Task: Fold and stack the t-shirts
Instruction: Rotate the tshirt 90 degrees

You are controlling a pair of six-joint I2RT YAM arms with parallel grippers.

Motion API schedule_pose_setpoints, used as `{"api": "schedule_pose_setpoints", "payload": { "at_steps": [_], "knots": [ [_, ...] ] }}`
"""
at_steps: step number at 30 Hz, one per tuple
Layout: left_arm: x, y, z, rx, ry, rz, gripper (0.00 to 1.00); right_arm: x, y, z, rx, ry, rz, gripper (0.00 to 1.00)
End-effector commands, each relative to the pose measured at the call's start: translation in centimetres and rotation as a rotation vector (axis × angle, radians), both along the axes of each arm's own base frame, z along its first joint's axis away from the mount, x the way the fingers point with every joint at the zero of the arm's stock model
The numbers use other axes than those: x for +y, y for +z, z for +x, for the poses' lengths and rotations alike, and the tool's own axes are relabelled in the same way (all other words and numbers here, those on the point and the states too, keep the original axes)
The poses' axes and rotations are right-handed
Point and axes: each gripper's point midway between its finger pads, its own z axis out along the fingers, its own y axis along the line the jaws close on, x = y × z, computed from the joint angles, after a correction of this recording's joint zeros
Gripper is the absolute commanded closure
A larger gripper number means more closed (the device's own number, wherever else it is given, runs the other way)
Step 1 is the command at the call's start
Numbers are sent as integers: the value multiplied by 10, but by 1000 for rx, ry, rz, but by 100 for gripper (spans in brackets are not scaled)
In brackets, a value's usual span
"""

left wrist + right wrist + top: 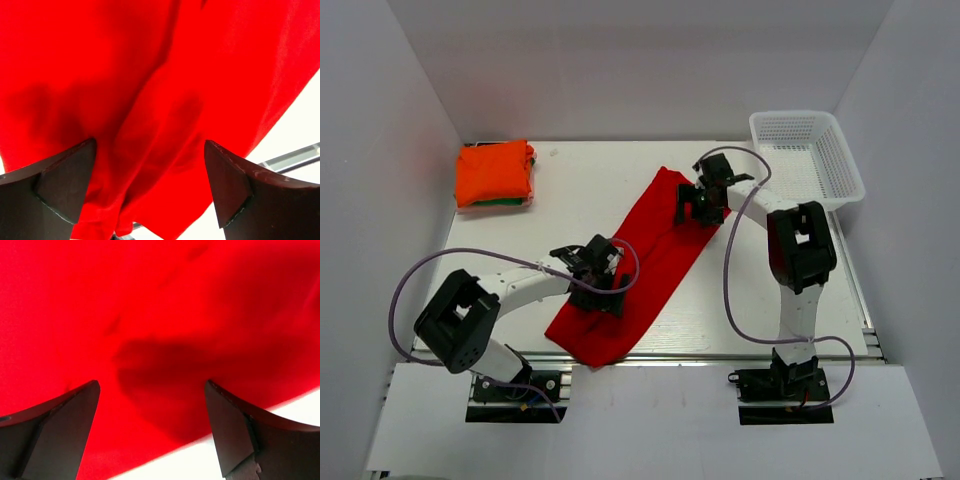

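The red t-shirt (pixel 655 245) lies as a long diagonal strip on the table (pixel 590 190), running from the near edge toward the back. Its creased cloth fills both wrist views, where the left gripper (pixel 150 144) and right gripper (pixel 152 384) hover over it, jaws wide apart and holding nothing (overhead both can be seen over the cloth too). Only the overhead view shows the folded orange t-shirt (pixel 493 172) stacked on a green t-shirt (pixel 512 202) back left, and the white mesh basket (pixel 842 160) back right.
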Motion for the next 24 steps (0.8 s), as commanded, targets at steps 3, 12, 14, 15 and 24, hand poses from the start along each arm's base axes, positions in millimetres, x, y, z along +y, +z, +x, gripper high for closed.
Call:
{"api": "schedule_pose_setpoints", "payload": {
  "at_steps": [3,12,14,15,24],
  "knots": [
    [-15,3,-19,55,-53,26,2,10,1,49,-65,-1,13,10],
    [-73,-3,-33,151,-194,2,1,17,-52,120,-10,7,67,10],
    [-92,5,-30,134,-223,-34,1,20,-41,137,-45,5,121,10],
    [-97,6,-27,129,-223,-40,1,19,-40,144,-66,-2,135,10],
    [-127,34,-24,8,-294,-82,1,23,62,168,-313,95,213,10]
  ]
}}
